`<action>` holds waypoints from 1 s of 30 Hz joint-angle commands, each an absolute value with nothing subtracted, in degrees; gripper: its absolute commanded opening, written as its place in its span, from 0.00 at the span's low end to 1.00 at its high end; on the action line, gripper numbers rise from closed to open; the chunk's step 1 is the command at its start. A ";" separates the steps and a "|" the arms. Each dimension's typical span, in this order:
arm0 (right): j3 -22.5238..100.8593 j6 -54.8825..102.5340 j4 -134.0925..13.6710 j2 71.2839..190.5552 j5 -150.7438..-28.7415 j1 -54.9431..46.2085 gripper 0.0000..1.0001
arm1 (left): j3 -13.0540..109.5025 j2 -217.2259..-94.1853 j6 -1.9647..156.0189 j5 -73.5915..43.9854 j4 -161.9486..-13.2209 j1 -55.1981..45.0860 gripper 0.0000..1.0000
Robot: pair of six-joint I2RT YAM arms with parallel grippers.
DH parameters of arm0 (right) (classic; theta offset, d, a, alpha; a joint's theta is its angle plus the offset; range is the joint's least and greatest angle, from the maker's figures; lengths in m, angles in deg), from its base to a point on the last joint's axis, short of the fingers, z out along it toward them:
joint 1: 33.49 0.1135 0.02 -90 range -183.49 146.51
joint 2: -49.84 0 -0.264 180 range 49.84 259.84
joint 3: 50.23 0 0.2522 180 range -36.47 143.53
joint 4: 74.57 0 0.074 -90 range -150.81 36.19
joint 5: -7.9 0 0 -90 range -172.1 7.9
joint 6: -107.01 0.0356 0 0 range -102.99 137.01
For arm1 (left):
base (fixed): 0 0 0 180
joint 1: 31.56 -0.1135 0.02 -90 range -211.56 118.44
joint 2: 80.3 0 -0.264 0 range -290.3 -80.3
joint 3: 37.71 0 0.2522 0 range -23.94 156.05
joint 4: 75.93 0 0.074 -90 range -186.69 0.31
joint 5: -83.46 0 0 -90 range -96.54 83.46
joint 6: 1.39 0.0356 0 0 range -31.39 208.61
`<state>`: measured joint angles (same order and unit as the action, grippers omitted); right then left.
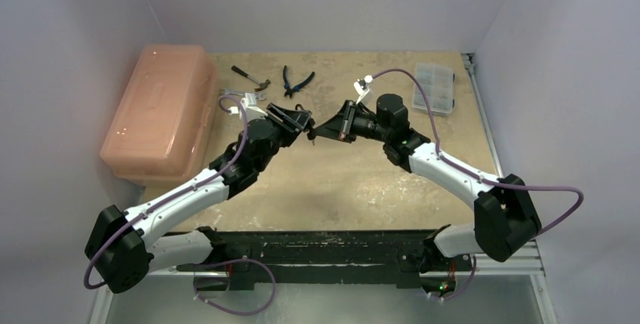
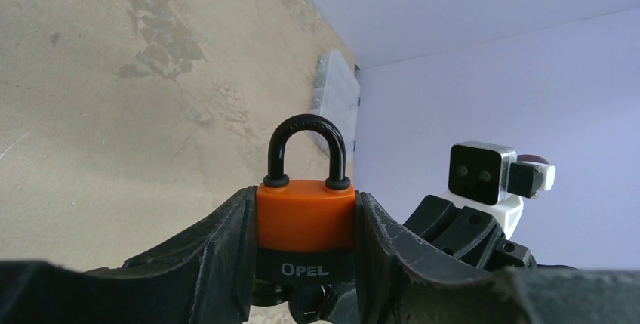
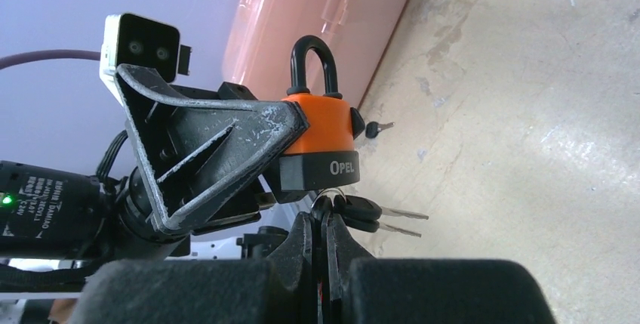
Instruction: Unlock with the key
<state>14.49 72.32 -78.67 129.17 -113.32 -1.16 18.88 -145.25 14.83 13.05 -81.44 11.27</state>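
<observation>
Mid-air over table, we watch left gripper clamped on orange padlock, shackle seated. Right gripper fingers together under lock base, keys dangling beside; grip on key unclear. Unlocking not yet done.

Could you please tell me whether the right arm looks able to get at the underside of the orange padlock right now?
Probably yes. The left fingers clamp the padlock by its sides only, leaving its black underside bare, and the right fingers, shut, sit just beneath it beside the keys.
</observation>
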 commanded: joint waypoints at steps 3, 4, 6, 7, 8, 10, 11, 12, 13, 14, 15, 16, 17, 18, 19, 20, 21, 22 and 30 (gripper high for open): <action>15.96 75.47 -92.16 128.03 -104.55 -3.49 0.00 | 17.90 -141.73 14.99 -4.77 -74.32 17.45 0.00; 16.04 75.66 -92.18 127.86 -104.60 -3.57 0.00 | 17.71 -141.54 15.04 -4.78 -74.11 17.41 0.00; 16.16 75.80 -92.23 127.65 -104.60 -3.69 0.00 | 17.35 -141.16 15.08 -4.70 -73.62 17.43 0.00; 16.25 75.81 -92.21 127.58 -104.68 -3.70 0.00 | 17.14 -141.00 15.07 -4.77 -73.23 17.48 0.00; 16.32 75.99 -92.37 127.54 -104.81 -3.77 0.00 | 16.94 -140.84 15.05 -4.83 -72.80 17.49 0.00; 16.44 76.09 -92.39 127.54 -104.95 -3.79 0.00 | 16.55 -140.62 15.04 -4.95 -71.95 17.55 0.00; 16.44 76.03 -92.32 127.46 -104.88 -3.79 0.00 | 16.49 -140.55 15.04 -4.92 -71.78 17.57 0.00; 16.44 75.93 -92.17 127.31 -104.75 -3.79 0.00 | 16.53 -140.49 15.04 -4.88 -71.67 17.57 0.00; 16.52 75.67 -91.85 127.24 -104.70 -3.80 0.00 | 16.49 -140.43 15.06 -4.75 -71.71 17.63 0.00; 16.60 74.97 -91.39 127.11 -104.61 -3.83 0.00 | 16.49 -140.35 15.07 -4.58 -71.83 17.64 0.00; 16.69 74.22 -90.79 126.98 -104.48 -3.79 0.00 | 16.48 -140.33 15.09 -4.39 -71.97 17.63 0.00; 16.83 73.39 -90.09 126.86 -104.43 -3.79 0.00 | 16.48 -140.30 14.96 -4.11 -72.14 17.59 0.00; 17.00 72.20 -89.16 126.76 -104.43 -3.79 0.00 | 16.56 -140.26 14.83 -3.83 -72.30 17.58 0.00; 17.16 70.90 -88.10 126.62 -104.43 -3.83 0.00 | 16.62 -140.24 14.68 -3.42 -72.55 17.62 0.00; 17.35 69.45 -86.92 126.39 -104.43 -3.84 0.00 | 16.72 -140.29 14.55 -2.87 -73.00 17.58 0.00; 17.59 67.74 -85.44 126.13 -104.35 -3.80 0.00 | 16.79 -140.44 14.19 -2.17 -73.73 17.58 0.00; 17.73 66.21 -84.15 125.84 -104.34 -3.79 0.00 | 16.76 -140.51 13.84 -1.32 -74.19 17.62 0.00; 17.90 64.36 -82.90 125.44 -104.18 -3.79 0.00 | 16.67 -140.63 13.34 -0.47 -74.55 17.58 0.00; 19.87 47.92 -71.82 121.40 -105.69 -3.45 0.39 | 17.80 -142.60 9.98 4.37 -76.65 17.61 0.00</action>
